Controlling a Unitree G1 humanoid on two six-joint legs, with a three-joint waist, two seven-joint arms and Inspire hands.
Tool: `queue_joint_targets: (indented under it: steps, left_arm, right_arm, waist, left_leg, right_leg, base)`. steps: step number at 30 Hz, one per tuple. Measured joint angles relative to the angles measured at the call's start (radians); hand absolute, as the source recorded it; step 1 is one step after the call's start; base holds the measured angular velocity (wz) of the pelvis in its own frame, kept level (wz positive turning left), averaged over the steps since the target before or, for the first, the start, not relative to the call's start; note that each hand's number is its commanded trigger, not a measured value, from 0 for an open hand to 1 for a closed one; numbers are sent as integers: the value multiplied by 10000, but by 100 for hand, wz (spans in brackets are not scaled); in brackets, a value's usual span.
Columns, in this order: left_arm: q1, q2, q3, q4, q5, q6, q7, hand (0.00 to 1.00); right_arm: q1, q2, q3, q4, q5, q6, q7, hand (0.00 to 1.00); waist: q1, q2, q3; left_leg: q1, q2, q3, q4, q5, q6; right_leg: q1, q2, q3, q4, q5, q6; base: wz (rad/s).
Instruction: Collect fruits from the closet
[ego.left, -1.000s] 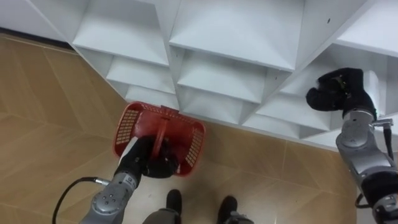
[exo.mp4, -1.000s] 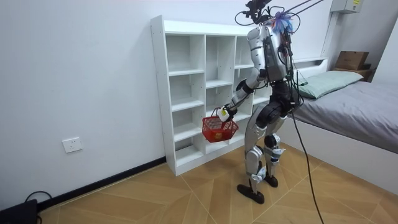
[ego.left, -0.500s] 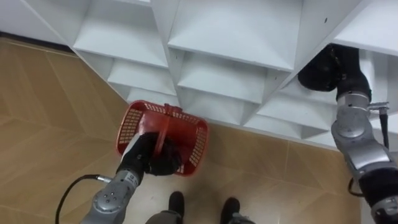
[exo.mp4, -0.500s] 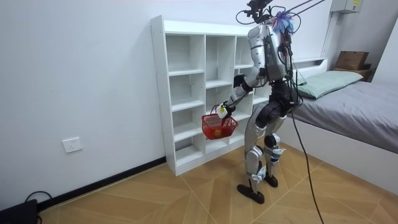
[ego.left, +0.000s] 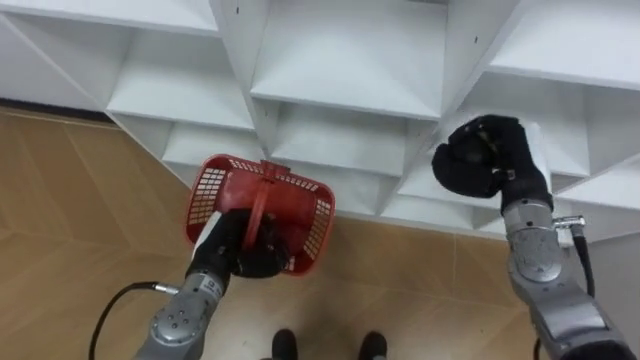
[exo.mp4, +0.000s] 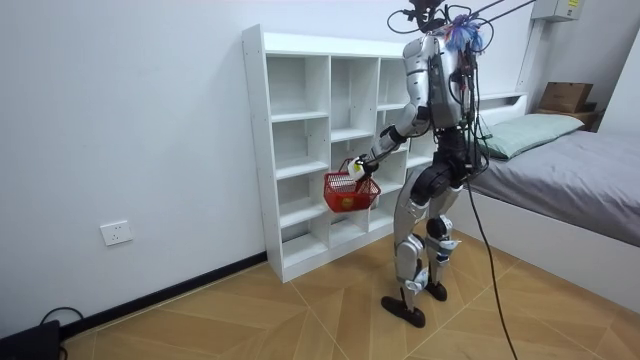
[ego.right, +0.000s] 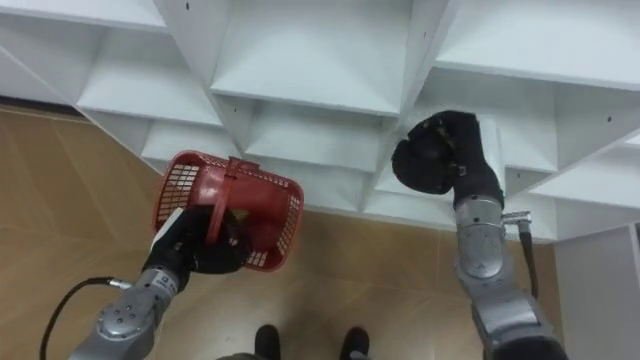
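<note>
In the eye views, the red basket (ego.left: 262, 205) hangs at eight o'clock. The left hand (ego.left: 243, 252) has its fingers clamped on the handle, so the basket's mouth stays up for loading. At three o'clock the right hand (ego.left: 485, 155) hovers just off a cubby's front edge on the shelf unit (ego.left: 340, 60), fingers curled together. I cannot tell whether they hold a fruit. Nothing stands between hand and basket, only the lower cubbies and floor (ego.left: 60, 200) below. In the room view the robot stands close to the shelves with the bed (exo.mp4: 580, 170) behind it. No fruit can be seen in the basket.
</note>
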Motion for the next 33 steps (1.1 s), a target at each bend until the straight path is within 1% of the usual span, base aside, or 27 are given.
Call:
queue_joint_targets:
  steps: [2,4,7,9,12,13,14,16,19,23,26,29,31,33]
  left_arm:
    - [108,-135,-8,-55,-13,-43,59,100]
    - [184,-285,-24,-53,-11,-64,56,100]
    - [251,-463,-54,-55,-9,-69,1,100]
    - [262,-514,-55,-57,-10,-80,-130,100]
    - [313,-527,-46,-173,-9,-123,-272,100]
    - [346,-525,-45,-250,-9,-134,-296,100]
    - [413,-526,-48,-406,-17,-179,-320,100]
    - [546,-545,-60,-812,-25,-184,-363,100]
    - [591,-534,-162,-1144,-246,-217,-528,100]
    - [599,-546,-350,-1157,-392,-273,-736,100]
    - [623,-522,-646,-1125,-395,-289,-760,100]
    - [638,-524,-869,-1080,-620,-295,-907,100]
    - [642,-547,-918,-1035,-869,-319,-1002,100]
    - [644,-624,-1008,-1025,-1240,-324,-1021,100]
  right_arm:
    - [257,63,188,-265,48,-4,163,100]
    - [457,159,305,-357,70,-7,539,100]
    - [557,299,315,-357,117,-8,961,100]
    - [602,363,311,-398,111,-9,1183,100]
    - [850,480,302,-779,127,-31,1476,100]
    - [916,504,303,-839,153,-97,1544,100]
    - [981,587,324,-882,266,-163,1659,100]
    - [1033,767,335,-927,407,-161,1937,100]
    - [1290,877,436,-1307,407,-160,2255,100]
    - [1328,907,660,-1469,421,-160,2681,100]
    - [1299,958,704,-1571,403,-165,2870,100]
    - [1302,1004,783,-1570,404,-167,3031,100]
    - [1292,1132,791,-1570,416,-185,3163,100]
    - [1277,1146,859,-1569,509,-192,3210,100]
  waist:
    - [-48,48,-29]
    - [-76,70,-42]
    - [-86,74,-40]
    - [-114,76,-39]
    - [-136,81,-36]
    - [-150,82,-37]
    - [-207,82,-38]
    - [-268,82,-38]
    - [-281,83,-38]
    - [-287,85,-37]
    - [-259,106,-23]
    - [-243,211,8]
    - [-249,307,13]
    - [-245,373,29]
  left_leg:
    - [60,-4,17,-53,7,-8]
    - [114,16,8,-82,14,-20]
    - [105,24,2,-90,13,-22]
    - [80,20,-4,-103,11,-24]
    - [29,19,-5,-106,10,-26]
    - [19,21,-10,-106,10,-26]
    - [9,20,-21,-110,10,-27]
    - [4,27,-18,-112,9,-28]
    - [32,11,-5,-140,8,-29]
    - [99,4,-2,-207,11,-33]
    - [148,17,3,-207,11,-33]
    - [225,40,3,-208,6,-36]
    - [255,49,3,-214,-1,-45]
    - [270,46,4,-243,0,-47]
  right_leg:
    - [33,5,18,-29,7,-5]
    - [134,56,7,-168,49,-13]
    - [128,61,-3,-180,50,-14]
    - [108,65,-13,-195,49,-13]
    - [70,77,-17,-226,49,-13]
    - [72,81,-29,-249,50,-14]
    - [85,92,-45,-286,57,-13]
    - [85,93,-39,-301,57,-12]
    - [92,97,-14,-306,57,-12]
    - [118,97,2,-307,57,-12]
    - [164,103,1,-314,58,-10]
    - [260,111,6,-343,62,-5]
    - [280,116,10,-342,61,-6]
    - [280,117,13,-341,61,-6]
  base:
    - [-9]
    - [0]
    - [0]
    - [0]
    - [0]
    - [0]
    - [0]
    - [0]
    - [-1]
    - [-1]
    - [0]
    - [0]
    - [0]
    - [0]
